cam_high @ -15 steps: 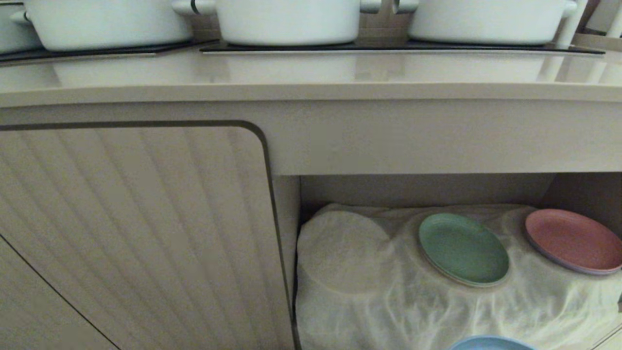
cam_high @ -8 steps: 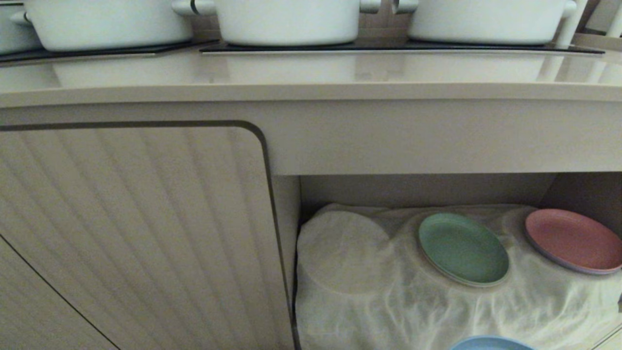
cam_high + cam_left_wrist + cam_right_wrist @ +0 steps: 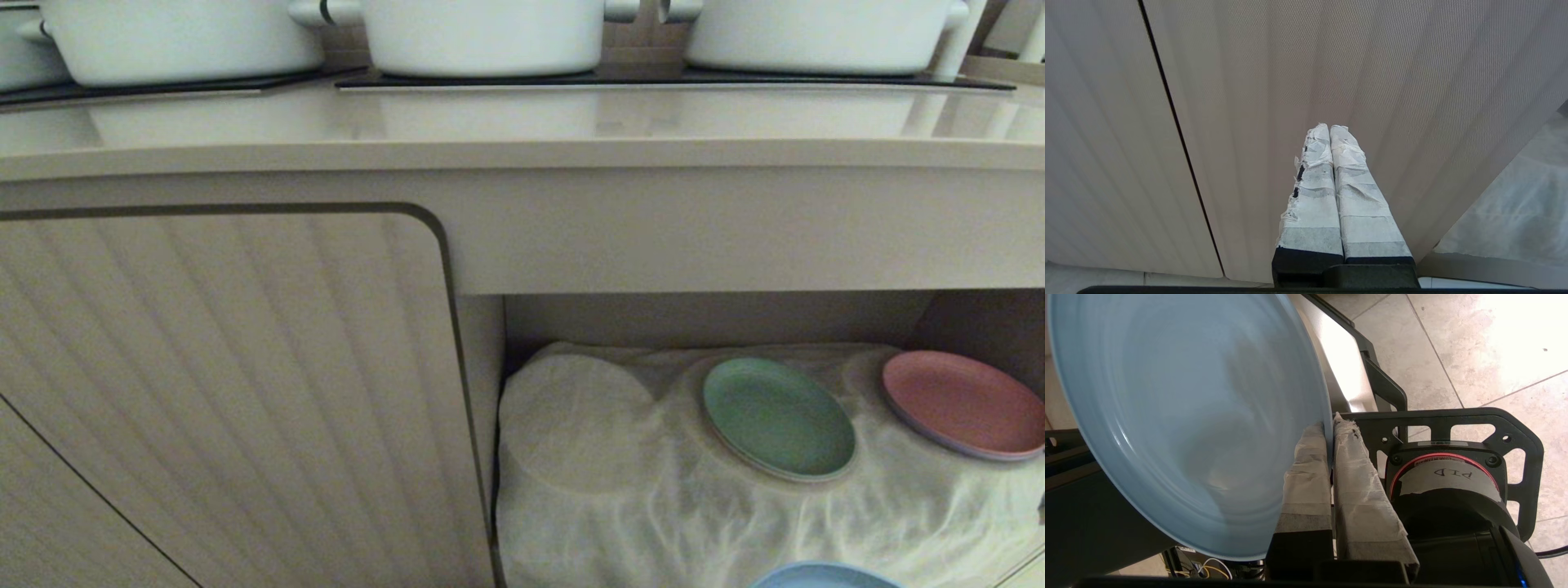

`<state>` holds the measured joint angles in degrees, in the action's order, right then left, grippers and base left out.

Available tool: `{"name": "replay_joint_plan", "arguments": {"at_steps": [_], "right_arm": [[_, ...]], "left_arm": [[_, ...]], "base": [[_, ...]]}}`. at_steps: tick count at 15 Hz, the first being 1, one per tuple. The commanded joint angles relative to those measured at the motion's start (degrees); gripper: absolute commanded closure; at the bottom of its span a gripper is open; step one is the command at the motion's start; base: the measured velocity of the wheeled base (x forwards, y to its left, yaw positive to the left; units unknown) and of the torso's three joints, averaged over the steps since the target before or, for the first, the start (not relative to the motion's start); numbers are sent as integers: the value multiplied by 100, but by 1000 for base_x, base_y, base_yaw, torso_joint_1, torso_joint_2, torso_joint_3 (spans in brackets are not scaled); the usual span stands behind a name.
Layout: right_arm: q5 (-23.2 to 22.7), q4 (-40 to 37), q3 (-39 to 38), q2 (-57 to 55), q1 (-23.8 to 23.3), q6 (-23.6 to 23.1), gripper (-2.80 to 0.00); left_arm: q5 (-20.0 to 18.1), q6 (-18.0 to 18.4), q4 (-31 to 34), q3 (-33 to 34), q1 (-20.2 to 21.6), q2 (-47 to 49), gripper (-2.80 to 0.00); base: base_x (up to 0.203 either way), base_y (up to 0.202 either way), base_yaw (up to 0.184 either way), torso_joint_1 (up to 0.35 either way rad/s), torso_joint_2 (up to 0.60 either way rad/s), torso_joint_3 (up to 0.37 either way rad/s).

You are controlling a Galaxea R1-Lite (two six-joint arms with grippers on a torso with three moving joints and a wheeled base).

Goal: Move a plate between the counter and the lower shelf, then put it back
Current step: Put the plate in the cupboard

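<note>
A long beige counter (image 3: pixel 522 122) runs across the far top of the head view, its thick front edge facing the robot, with black hob panels (image 3: pixel 653 79) carrying three white pots (image 3: pixel 482 37) along the back. Under the counter on the left is a ribbed beige cabinet door (image 3: pixel 220 392); to the right of it opens the lower shelf (image 3: pixel 718 318), a niche floored with wrinkled white cloth (image 3: pixel 653 506). On the cloth a green plate (image 3: pixel 778 419) lies in the middle and a pink plate (image 3: pixel 963 404) toward the right wall, well apart from each other; a round bump in the cloth (image 3: pixel 575 420) sits left of the green one.

The plate (image 3: pixel 1184 416), light blue, is not on shelf or counter: the right gripper (image 3: pixel 1331 426) has its taped fingers (image 3: pixel 1308 469) pinched together on the plate's rim, holding it tilted on edge in front of the robot's dark base and the tiled floor (image 3: pixel 1486 347). In the head view only a sliver of it (image 3: pixel 824 576) shows at the near bottom edge, below the green plate.

The left gripper (image 3: pixel 1330 128) is parked facing the ribbed door, its taped fingers pressed together on nothing
</note>
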<state>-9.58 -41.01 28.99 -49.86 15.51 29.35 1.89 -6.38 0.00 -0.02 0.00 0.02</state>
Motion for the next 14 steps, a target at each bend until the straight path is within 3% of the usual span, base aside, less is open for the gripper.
{"name": "replay_joint_plan", "arguments": {"at_steps": [1,14], "right_arm": [[-34,13,-7,11,5,9,0],[-307,1170,-11,-1044,-4,35,0]], "left_arm": [[4,-3,0,-6,0,-2,0],[4,-3,0,-3,0,-2,0]], "base": [[0,0,0,0,0,0],[0,0,0,0,0,0]]}}
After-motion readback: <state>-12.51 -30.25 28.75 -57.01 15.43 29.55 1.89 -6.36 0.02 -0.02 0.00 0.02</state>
